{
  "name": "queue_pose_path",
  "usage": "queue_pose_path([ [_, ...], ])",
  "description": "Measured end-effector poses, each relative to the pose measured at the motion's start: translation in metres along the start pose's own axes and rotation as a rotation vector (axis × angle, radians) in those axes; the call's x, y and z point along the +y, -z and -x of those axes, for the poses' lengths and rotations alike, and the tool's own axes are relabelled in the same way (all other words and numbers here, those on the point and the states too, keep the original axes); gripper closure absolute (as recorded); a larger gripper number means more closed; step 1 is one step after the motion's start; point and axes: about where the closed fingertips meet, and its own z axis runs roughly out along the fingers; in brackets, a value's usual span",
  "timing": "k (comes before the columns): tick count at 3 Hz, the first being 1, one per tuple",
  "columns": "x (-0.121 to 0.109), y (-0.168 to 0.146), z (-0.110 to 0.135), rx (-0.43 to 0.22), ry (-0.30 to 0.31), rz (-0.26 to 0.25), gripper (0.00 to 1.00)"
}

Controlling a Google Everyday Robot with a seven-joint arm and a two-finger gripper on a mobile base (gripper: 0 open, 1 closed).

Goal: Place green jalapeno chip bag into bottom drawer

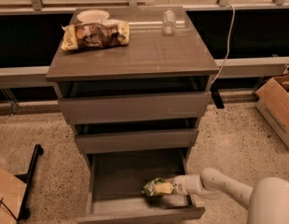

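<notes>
Down at floor level, the bottom drawer [126, 171] of the grey-brown cabinet stands pulled well out, its wide box interior exposed. The white arm [219, 185] reaches in from the right, crossing the drawer's right wall near the front corner. The end effector [165, 188] sits inside the drawer, towards the front right. The green jalapeno chip bag [152, 186] is bunched against its tip, within the drawer's walls. The end effector has let go of the bag, but it cannot be told from where I stand whether the bag rests on the drawer floor or hangs just above it.

The middle drawer [137, 141] and top drawer [133, 107] each stand slightly open above. On the worktop [144, 55] lie a larger brown-and-yellow chip bag [95, 34], a white bowl [92, 16] behind it, and a clear bottle [168, 21] well apart to the right.

Judged from this position, placement is nearly complete. Three hazards remain. The wrinkly foil may snag on the end effector and be dragged out over the drawer front during withdrawal. A steep upward retreat could strike the projecting middle drawer front. A sideways pull could knock the arm against the right wall.
</notes>
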Motion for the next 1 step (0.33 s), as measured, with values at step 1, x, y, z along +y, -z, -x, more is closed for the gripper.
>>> queue_pose_path([
  [1,0.0013,-0.0022,-0.0006,0.002,0.0,0.004,0.0],
])
